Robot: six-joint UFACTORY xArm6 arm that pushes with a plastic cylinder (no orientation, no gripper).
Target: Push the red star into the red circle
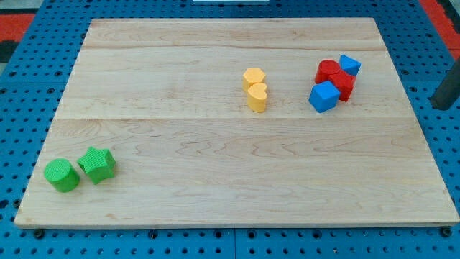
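The red star [344,84] sits at the board's upper right, pressed against the red circle [327,70] just to its upper left. A blue block [350,65] touches them at the top right and a blue cube [323,96] touches them at the lower left, making one tight cluster. My rod shows only at the view's right edge, off the board, with my tip [438,106] well to the right of the cluster.
Two yellow blocks [254,88] stand together near the board's middle. A green cylinder [61,175] and a green star [98,165] sit at the lower left. The wooden board [215,165] lies on a blue pegboard.
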